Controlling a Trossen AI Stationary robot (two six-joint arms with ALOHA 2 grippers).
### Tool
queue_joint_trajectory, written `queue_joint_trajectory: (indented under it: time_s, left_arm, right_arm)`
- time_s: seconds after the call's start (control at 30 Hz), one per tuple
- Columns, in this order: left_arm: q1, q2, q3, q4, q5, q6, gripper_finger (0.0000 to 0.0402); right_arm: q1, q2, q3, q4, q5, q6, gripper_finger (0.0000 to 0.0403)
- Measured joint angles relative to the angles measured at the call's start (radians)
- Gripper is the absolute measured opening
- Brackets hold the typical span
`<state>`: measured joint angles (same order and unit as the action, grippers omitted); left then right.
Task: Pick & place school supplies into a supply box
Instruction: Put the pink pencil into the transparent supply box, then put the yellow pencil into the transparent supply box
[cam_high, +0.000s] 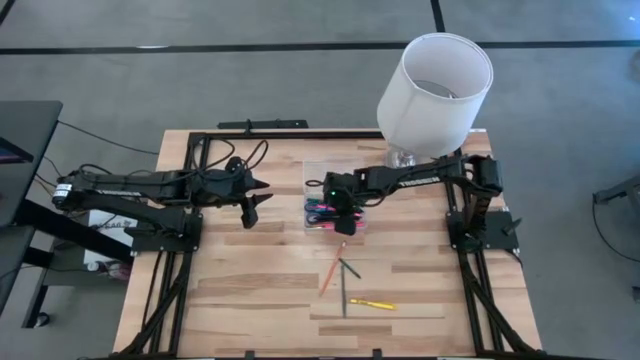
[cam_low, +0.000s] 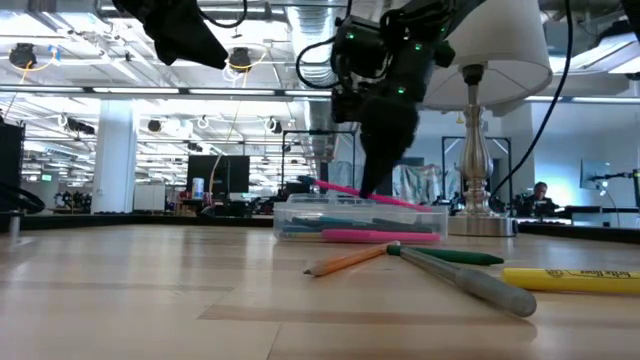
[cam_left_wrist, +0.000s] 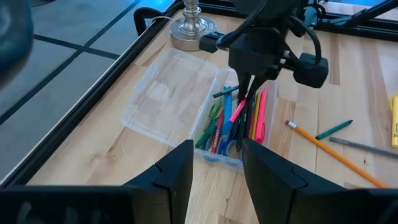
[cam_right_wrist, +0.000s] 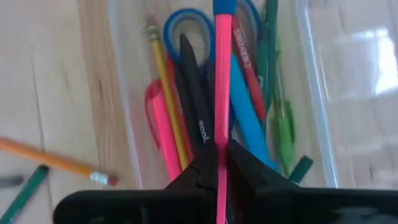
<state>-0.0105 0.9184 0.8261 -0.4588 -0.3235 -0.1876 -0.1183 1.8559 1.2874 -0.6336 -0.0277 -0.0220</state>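
— So where does the right gripper (cam_high: 340, 222) stand?

— Over the supply box (cam_high: 322, 172), above its nearer compartment. Its fingers are pressed together on a pink pen (cam_right_wrist: 222, 93), which slants down from the jaws toward the things already lying in the box.

— What lies in there?

— Seen from the right wrist: a black pen (cam_right_wrist: 198, 118), a blue pen (cam_right_wrist: 249, 118), a yellow pencil (cam_right_wrist: 166, 93), a pink highlighter (cam_right_wrist: 163, 127), green pens (cam_right_wrist: 283, 124) along one wall, and the blue scissors (cam_right_wrist: 180, 17) with their loops at the far end. The box's other compartment, nearer the lamp (cam_high: 434, 92), shows clear plastic only.

— And the left gripper (cam_high: 249, 215)?

— Raised above the table (cam_high: 250, 300), well apart from the box on its left, with its fingers (cam_left_wrist: 180, 171) spread and nothing between them.

— Anything outside the box?

— Yes, four supplies on the wood nearer the table's front edge: an orange pencil (cam_high: 331, 270) and a green pen (cam_high: 349, 268) crossing near their upper ends, a grey pen (cam_high: 344, 295) just below them, and a yellow highlighter (cam_high: 372, 303) beside that.
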Motion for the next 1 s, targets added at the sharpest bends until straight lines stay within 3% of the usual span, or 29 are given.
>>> queue_joint_trajectory:
  time_s: [0.53, 0.77, 1.0]
  left_arm:
    - [0.0, 0.0, 0.0, 0.004, -0.004, -0.025, 0.0132]
    - [-0.003, 0.051, 0.0, 0.002, 0.049, -0.165, 0.0132]
    - [-0.091, 0.232, 0.0, 0.108, 0.083, -0.223, 0.0132]
  right_arm:
    - [0.0, -0.023, 0.001, -0.012, 0.006, 0.055, 0.0129]
    - [0.016, -0.159, 0.002, -0.076, 0.065, 0.141, 0.014]
    - [0.066, -0.284, -0.005, -0.265, 0.103, 0.175, 0.013]
